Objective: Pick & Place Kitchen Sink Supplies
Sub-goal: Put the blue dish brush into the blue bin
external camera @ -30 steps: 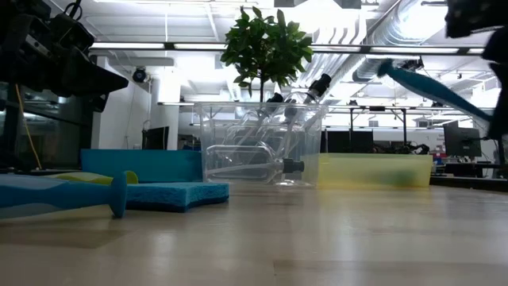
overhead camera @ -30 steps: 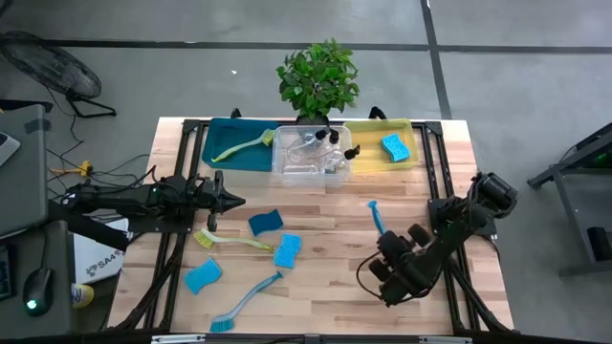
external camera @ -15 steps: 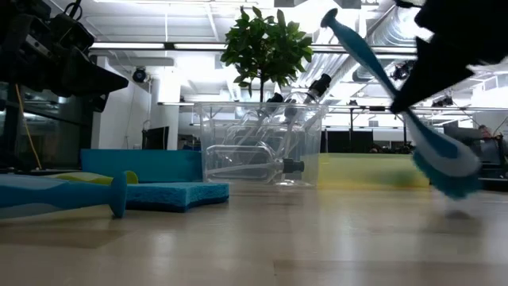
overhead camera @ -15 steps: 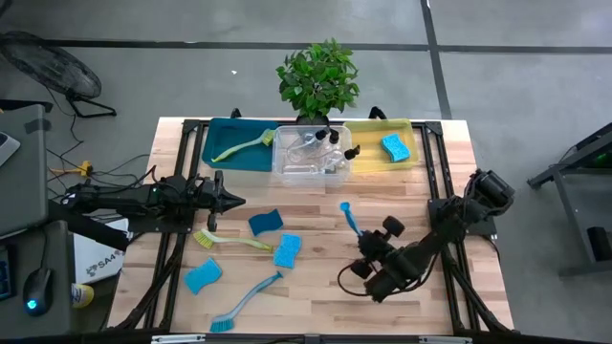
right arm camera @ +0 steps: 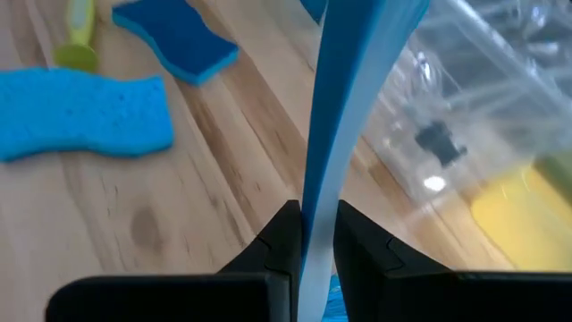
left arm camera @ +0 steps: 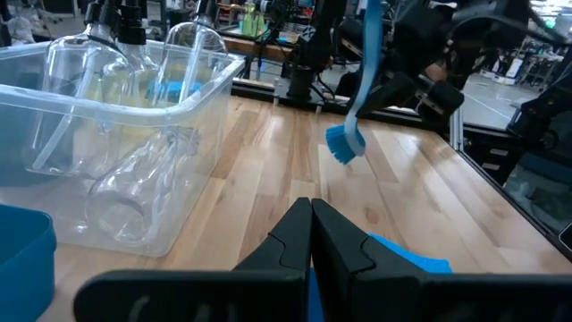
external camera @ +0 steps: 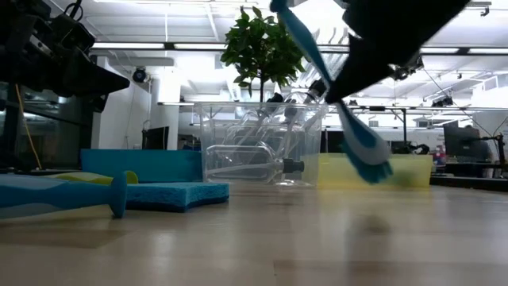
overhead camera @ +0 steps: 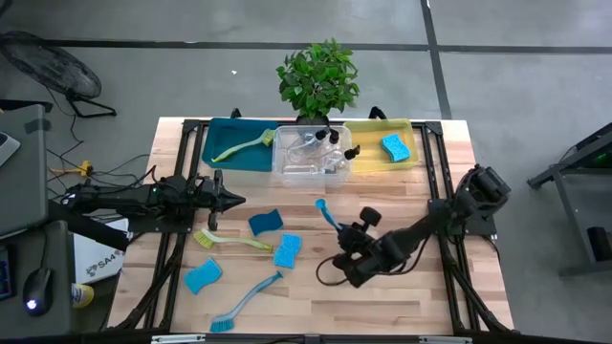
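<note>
My right gripper (overhead camera: 344, 251) hangs over the table's middle, shut on a blue dish brush (external camera: 317, 59). The brush's bristle head (left arm camera: 343, 143) points down and its handle end (overhead camera: 320, 204) points up. Three blue sponges (overhead camera: 266, 222) (overhead camera: 287, 249) (overhead camera: 203, 276), a yellow-green brush (overhead camera: 232, 241) and another blue brush (overhead camera: 247, 301) lie flat on the wood at the left. My left gripper (overhead camera: 235, 200) waits shut and level at the left, touching nothing. My right gripper pinches the blue brush's handle (right arm camera: 320, 192) between its two fingers (right arm camera: 284, 237), on the stretch nearer the head. It comes slanting down from the table's right side. The brush is lifted clear of the table and steeply tilted, head lowest, handle end toward the far left.
Along the far edge stand a teal bin (overhead camera: 218, 143) holding a yellow-green brush, a clear bin (overhead camera: 311, 172) with pump bottles, and a yellow bin (overhead camera: 373, 153) with a blue sponge (overhead camera: 395, 146). A potted plant (overhead camera: 318, 76) stands behind them. Bare wood lies at the near right.
My right gripper has swung toward the table's left edge with the blue brush, rolling and tipping as it went. The brush stays clear of the table and stands steeper than before, head down and handle end raised.
</note>
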